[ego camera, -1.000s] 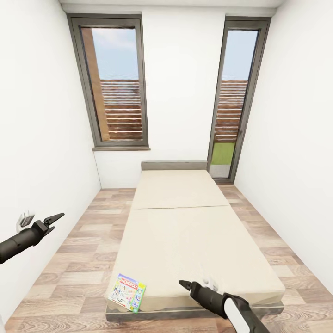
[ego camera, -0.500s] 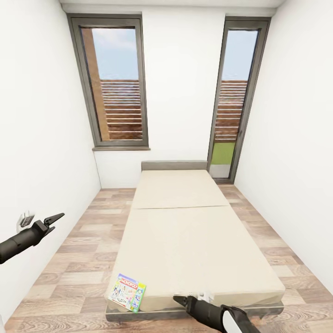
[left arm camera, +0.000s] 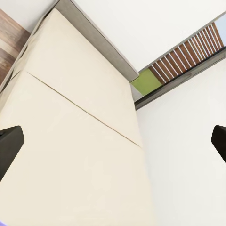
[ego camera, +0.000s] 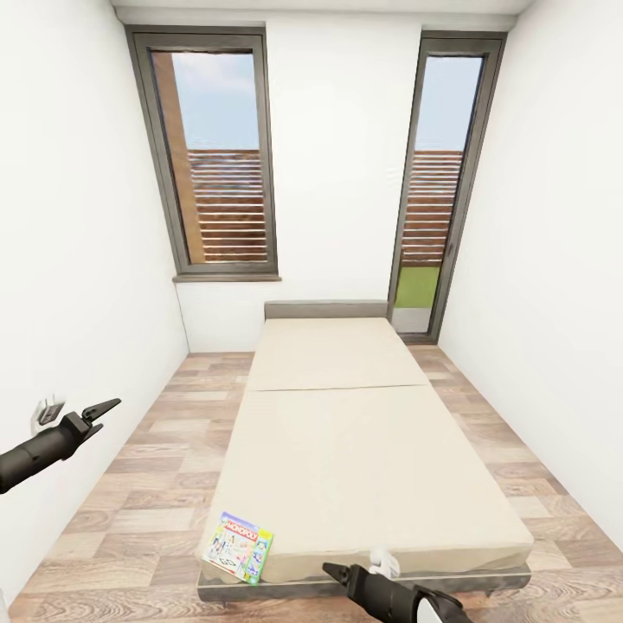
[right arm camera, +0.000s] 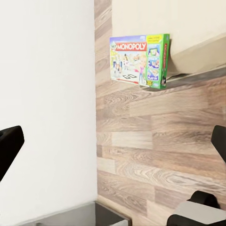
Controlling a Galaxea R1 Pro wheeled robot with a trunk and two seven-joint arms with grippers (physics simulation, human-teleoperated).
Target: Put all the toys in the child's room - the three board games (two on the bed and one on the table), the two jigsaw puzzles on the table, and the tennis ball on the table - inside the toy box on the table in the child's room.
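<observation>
The Monopoly box [ego camera: 237, 546] overhangs the bed [ego camera: 363, 459] corner; bring the wide-open right gripper [ego camera: 339, 573] across (left gripper [ego camera: 97, 410] idle, spread) and pinch its free edge.

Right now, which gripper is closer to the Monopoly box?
Right. The right gripper sits just beside the Monopoly box at the bed's foot; the left gripper hangs farther off, near the wall.

From the head we look down the bed [ego camera: 363, 433] toward the windows [ego camera: 216, 156]. Our left wrist view faces up the mattress; our right wrist view faces the Monopoly box [right arm camera: 140, 60] ahead of its claw.
</observation>
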